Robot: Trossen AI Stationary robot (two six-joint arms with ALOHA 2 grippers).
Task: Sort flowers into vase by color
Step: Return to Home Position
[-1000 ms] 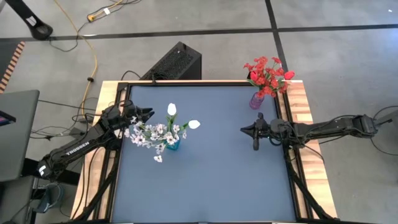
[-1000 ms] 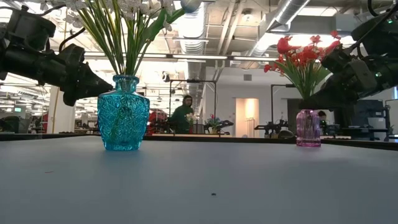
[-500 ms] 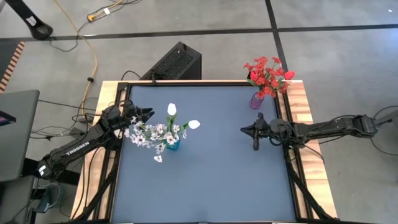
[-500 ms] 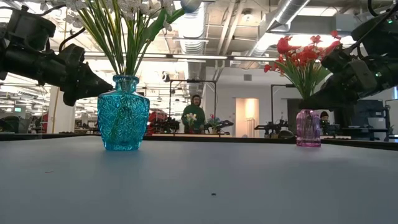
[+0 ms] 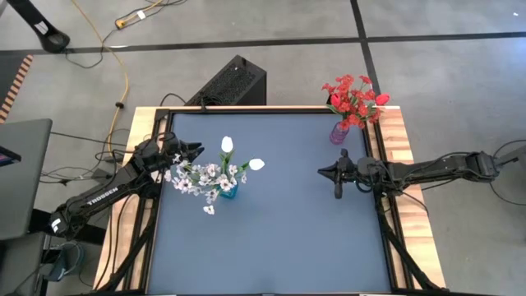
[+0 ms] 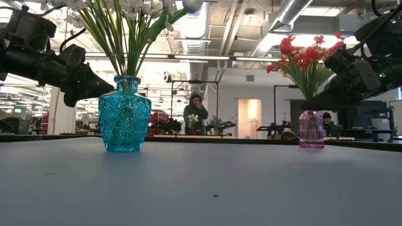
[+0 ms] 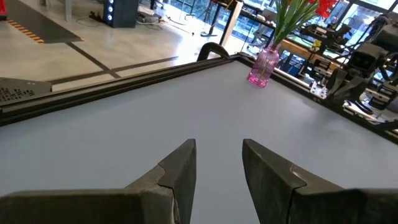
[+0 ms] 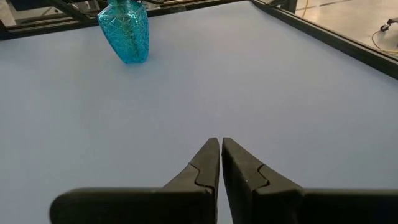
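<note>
My left gripper hovers over the left side of the table, fingers apart and gripping nothing. It sits just beside the white flowers, which stand in the teal vase. My right gripper hangs over the right side, fingers pressed together and empty. It is near the purple vase, which holds the red flowers at the far right corner. Bare tabletop lies between the two vases. A black box sits on the floor beyond the far edge, with a yellow cable trailing nearby and a laptop off to the left. A person stands in the room behind.
</note>
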